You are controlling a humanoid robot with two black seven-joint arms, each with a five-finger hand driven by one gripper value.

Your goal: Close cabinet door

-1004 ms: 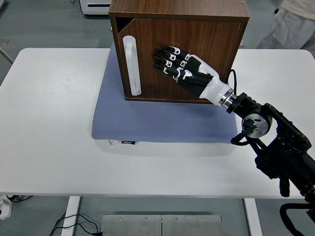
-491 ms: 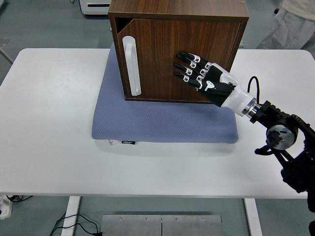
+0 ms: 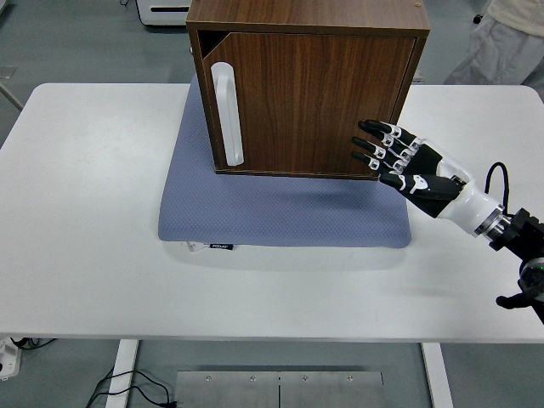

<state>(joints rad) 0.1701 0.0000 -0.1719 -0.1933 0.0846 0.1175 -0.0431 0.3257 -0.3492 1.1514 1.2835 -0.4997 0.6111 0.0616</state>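
A dark walnut cabinet [image 3: 310, 89] stands on a blue-grey mat [image 3: 280, 208] at the back middle of the white table. Its door [image 3: 314, 102] lies nearly flush with the front, with a thin gap at its left edge. A white handle [image 3: 227, 113] runs upright along the door's left side. My right hand [image 3: 393, 158] is open, fingers spread and empty, off the door near the cabinet's lower right corner. My left arm is out of view.
A person's legs [image 3: 501, 47] show at the top right behind the table. A white appliance [image 3: 161, 10] stands on the floor at the top left. The mat's near edge carries a small label [image 3: 219, 246].
My right hand has drawn back from the middle of the door, moving right and toward me, and no longer touches it. The door has stayed nearly shut.
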